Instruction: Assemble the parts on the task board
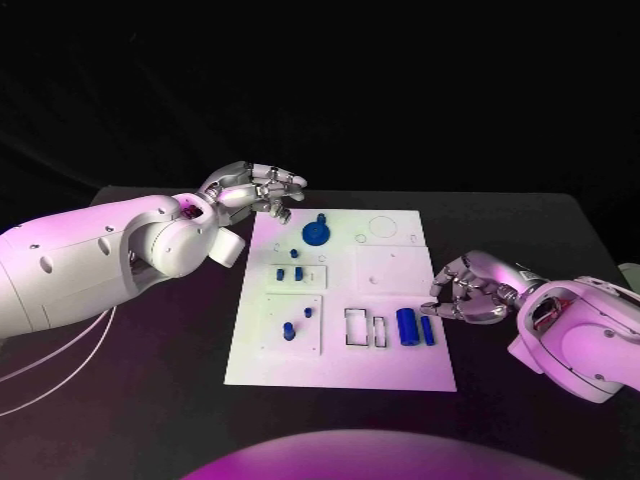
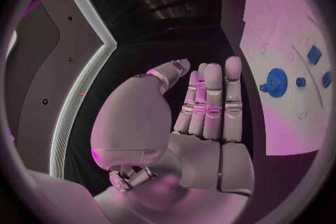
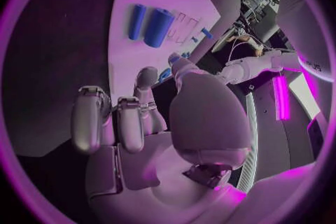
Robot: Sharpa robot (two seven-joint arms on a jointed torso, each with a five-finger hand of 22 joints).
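Note:
The white task board (image 1: 392,270) lies in the middle of the table. On it a round blue part (image 1: 316,233) sits at the far end, small blue parts (image 1: 290,273) stand left of centre, and two blue cylinders (image 1: 415,328) lie near the right edge. My left hand (image 1: 255,190) hovers over the board's far left corner, fingers straight and holding nothing (image 2: 210,106). My right hand (image 1: 472,290) hangs just off the board's right edge beside the cylinders (image 3: 157,27), fingers loosely bent and holding nothing.
Two more small blue parts (image 1: 300,320) stand in a square panel at the board's near left. Empty rectangular slots (image 1: 365,327) lie left of the cylinders. Black table surface (image 1: 536,230) surrounds the board.

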